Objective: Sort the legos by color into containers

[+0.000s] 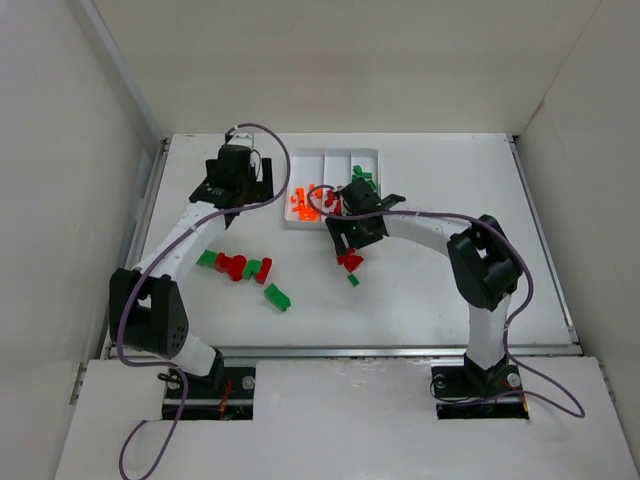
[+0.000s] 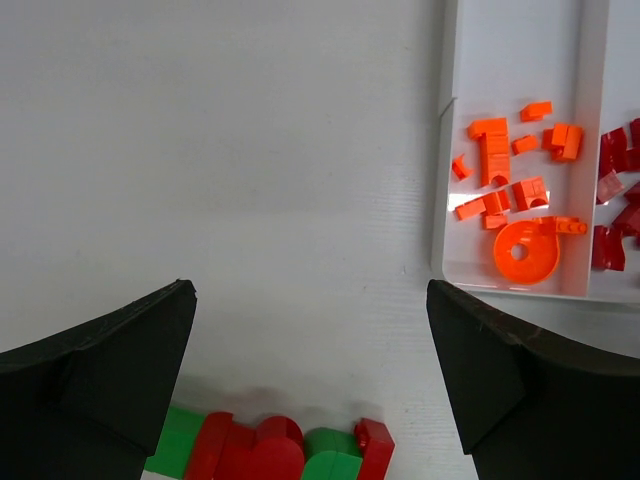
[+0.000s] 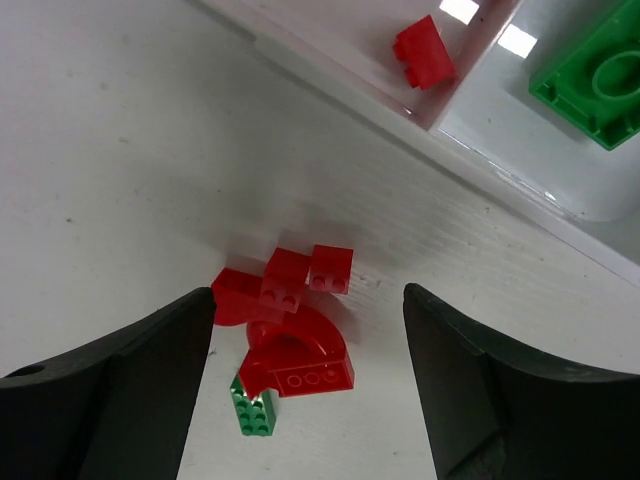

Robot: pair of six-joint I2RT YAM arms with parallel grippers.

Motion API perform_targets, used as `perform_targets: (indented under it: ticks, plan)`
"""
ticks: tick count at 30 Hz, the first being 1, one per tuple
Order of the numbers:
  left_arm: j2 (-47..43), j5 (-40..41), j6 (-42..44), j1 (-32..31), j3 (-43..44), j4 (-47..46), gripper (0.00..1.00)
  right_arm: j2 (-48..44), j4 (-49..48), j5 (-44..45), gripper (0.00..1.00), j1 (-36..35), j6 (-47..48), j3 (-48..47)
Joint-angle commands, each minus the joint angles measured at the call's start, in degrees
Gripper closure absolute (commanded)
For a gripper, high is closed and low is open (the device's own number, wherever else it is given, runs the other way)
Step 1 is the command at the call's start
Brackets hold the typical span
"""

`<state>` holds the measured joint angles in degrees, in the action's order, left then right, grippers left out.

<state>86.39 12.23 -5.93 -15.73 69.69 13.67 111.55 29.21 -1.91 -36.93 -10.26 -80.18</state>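
The white tray [image 1: 336, 160] sits at mid-table with its three containers: orange legos [image 1: 300, 203] lie in the left one, red legos [image 1: 327, 197] in the middle, green legos [image 1: 362, 177] in the right. My right gripper [image 1: 352, 236] hovers open just in front of the tray. In its wrist view the gripper [image 3: 308, 292] straddles a loose red cluster [image 3: 290, 320] with a small green brick [image 3: 255, 412] beside it. My left gripper [image 1: 228, 188] is open and empty, high left of the tray. A red and green pile [image 2: 280, 450] lies below it.
A separate green brick [image 1: 277, 297] lies nearer the arms, right of the left pile [image 1: 238, 266]. White walls enclose the table on three sides. The tray's near rim [image 3: 480, 170] runs just beyond the right gripper, and its left wall [image 2: 445, 150] stands right of the left gripper.
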Motion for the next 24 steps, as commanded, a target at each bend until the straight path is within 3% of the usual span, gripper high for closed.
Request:
perform_targets:
  ticks: [1,15,24]
  plan:
    - [-3.3,-1.1,0.4,0.8,-0.9,-2.8,0.0,1.1,-0.4,2.9,0.19,0.1,-2.1,-2.9]
    - [-3.3,-2.5,0.4,1.4,-1.5,-3.3,0.0,2.6,-1.0,1.6,0.47,0.1,-3.4,-0.7]
    - [-3.9,-2.5,0.4,1.4,-2.5,-3.3,0.0,3.4,-2.3,1.3,0.48,0.1,-3.5,-1.5]
